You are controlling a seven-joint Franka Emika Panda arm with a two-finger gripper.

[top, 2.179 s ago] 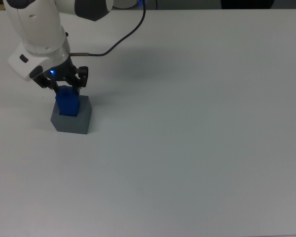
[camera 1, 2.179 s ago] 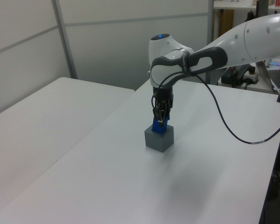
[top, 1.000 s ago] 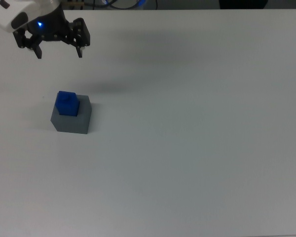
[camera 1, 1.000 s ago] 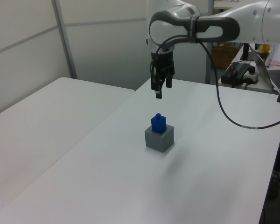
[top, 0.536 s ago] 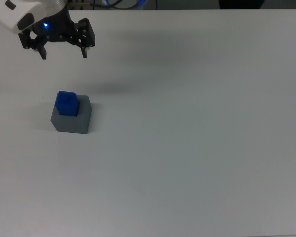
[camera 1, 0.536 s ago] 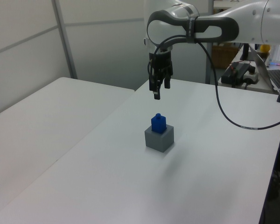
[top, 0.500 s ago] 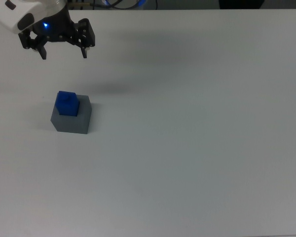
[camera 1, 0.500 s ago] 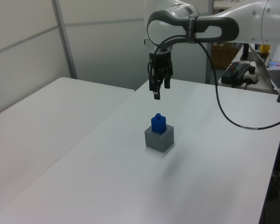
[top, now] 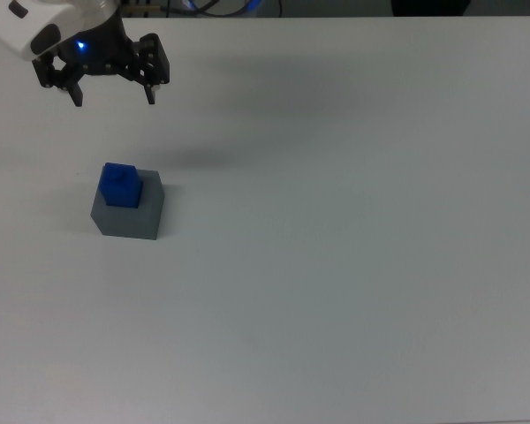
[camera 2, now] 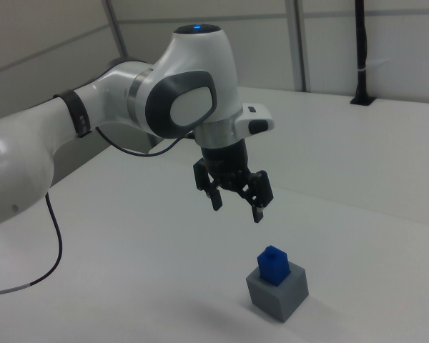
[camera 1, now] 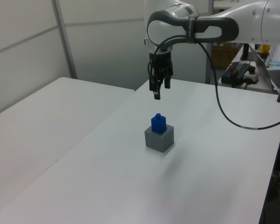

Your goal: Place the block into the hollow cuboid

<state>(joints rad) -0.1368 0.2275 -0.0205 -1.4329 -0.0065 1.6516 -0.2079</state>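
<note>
1. You released the block [top: 120,185] into the hollow cuboid [top: 131,215] a little over two seconds before this moment; at that earlier time the gripper [top: 114,94] was closed around the block directly over the box.
2. You then raised the arm clear. Between one second ago and this moment the gripper shifted only slightly toward the top view's right, and over the last half second it did not move visibly.
3. The block stood upright in the recess at this moment, its lower part inside the grey box and its upper part projecting above the rim. It sat toward the far left corner of the box in the top view. The block and cuboid held the same position across all recent pictures.
4. Judged from this layout, the insertion was complete, and only retreat of the arm remained.
5. The gripper hung well above the table [top: 353,247] and well apart from the cuboid, offset toward the top view's upper edge.
6. The fingers [camera 2: 258,211] pointed downward, spread wide, and held nothing.
7. In the left view the gripper [camera 1: 156,89] hung almost directly above the block [camera 1: 158,123], with clear air between them.
</note>
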